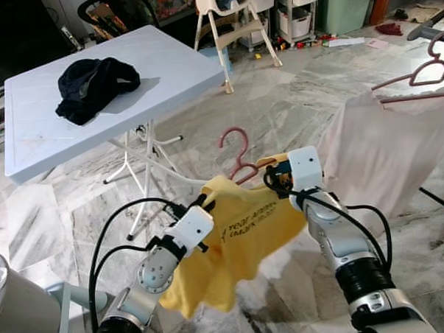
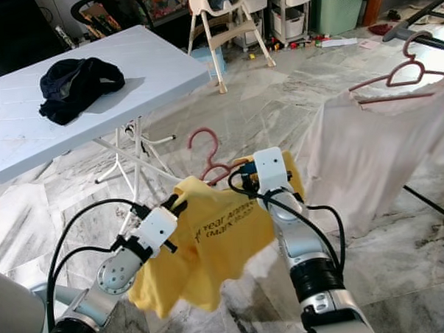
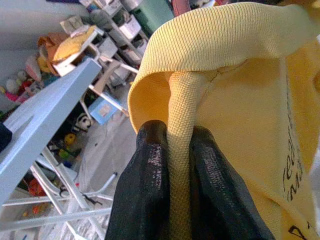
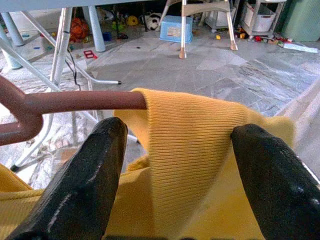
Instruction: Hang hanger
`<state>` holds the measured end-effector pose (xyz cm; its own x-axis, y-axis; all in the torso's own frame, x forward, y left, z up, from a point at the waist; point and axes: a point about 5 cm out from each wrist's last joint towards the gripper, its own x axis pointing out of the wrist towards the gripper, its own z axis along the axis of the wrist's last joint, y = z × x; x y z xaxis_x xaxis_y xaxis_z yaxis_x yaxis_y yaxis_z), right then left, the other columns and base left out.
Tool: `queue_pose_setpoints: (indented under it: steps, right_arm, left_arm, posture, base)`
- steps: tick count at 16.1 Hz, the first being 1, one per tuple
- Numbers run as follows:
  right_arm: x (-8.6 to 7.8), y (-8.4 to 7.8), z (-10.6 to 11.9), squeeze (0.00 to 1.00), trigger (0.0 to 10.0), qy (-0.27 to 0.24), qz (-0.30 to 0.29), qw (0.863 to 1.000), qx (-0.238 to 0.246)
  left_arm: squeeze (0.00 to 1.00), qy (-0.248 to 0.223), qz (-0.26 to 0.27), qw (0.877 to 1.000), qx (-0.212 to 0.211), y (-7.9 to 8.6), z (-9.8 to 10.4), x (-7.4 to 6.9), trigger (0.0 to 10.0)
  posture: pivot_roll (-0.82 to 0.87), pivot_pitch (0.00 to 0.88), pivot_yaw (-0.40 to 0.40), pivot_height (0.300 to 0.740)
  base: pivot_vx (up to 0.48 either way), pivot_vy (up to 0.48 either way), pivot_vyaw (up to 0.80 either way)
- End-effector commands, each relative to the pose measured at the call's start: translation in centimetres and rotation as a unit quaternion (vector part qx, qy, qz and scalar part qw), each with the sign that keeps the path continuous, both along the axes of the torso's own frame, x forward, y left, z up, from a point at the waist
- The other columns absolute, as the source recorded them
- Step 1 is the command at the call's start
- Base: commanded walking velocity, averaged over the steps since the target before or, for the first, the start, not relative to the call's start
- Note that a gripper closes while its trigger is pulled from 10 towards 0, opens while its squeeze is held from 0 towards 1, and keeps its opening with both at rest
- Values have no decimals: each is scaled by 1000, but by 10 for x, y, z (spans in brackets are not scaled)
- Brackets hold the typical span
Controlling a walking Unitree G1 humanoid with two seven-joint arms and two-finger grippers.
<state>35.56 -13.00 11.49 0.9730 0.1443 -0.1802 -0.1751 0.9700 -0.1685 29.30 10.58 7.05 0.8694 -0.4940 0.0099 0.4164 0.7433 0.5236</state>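
The dusty-pink plastic hanger [image 1: 236, 155] carries a yellow knit T-shirt w/ dark print [image 1: 243, 228] and hangs in mid-air between both arms, low in front of the robot, near the white plastic folding table [image 1: 37, 141] but off its front corner, over marble floor. Left gripper [image 3: 180, 150] is clamped tight on a ribbed fold of the shirt's shoulder, pads pinching cloth between them. Right gripper [image 4: 182, 150] sits at the other shoulder, where the hanger bar runs into the yellow rib; its fingers [image 4: 85, 175] stand apart, straddling the fabric, w/ no visible squeeze. Handling, as a guess: the load looks light, the hanger stiff but thin, the knit soft and stretchy, so it'll probably sag and slide along the bar if tilted. Best hold is likely the rigid bar near each shoulder, or the neck under the hook, not loose cloth alone; keep it level so the shirt doesn't slip off one end. Further from the table, to the robot's right, a pale pink shirt on another pink hanger [image 1: 417, 77] hangs already, presumably marking the rail. Hard to make out: the rail itself is cut off at frame edge, most of the hanger bar is buried under fabric, and whether the left pads catch any plastic can't be told.
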Motion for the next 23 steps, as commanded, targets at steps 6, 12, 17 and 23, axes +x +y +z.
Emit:
queue_pose_setpoints:
  steps: [6,12,17,23]
  right_arm:
    - [8,-13,6,0,0,-25,-30,999,-26]
    - [11,-27,6,0,0,-36,-55,997,-35]
    - [11,-26,5,0,0,-42,-55,997,-30]
    - [14,-28,16,0,0,-75,-59,995,-42]
  left_arm:
    - [0,-22,-9,1000,-6,-1,7,-3,0]
    - [0,-21,-18,1000,1,-1,6,-5,0]
    - [0,-20,-28,999,7,-3,5,-7,0]
    - [0,-17,-78,996,36,-8,-2,-18,0]
  posture:
    - [-104,57,146,740]
    - [-101,52,153,740]
    - [-101,53,151,740]
    - [-101,56,147,740]
  base:
    - [0,0,0]
    - [0,0,0]
    - [0,0,0]
    - [0,0,0]
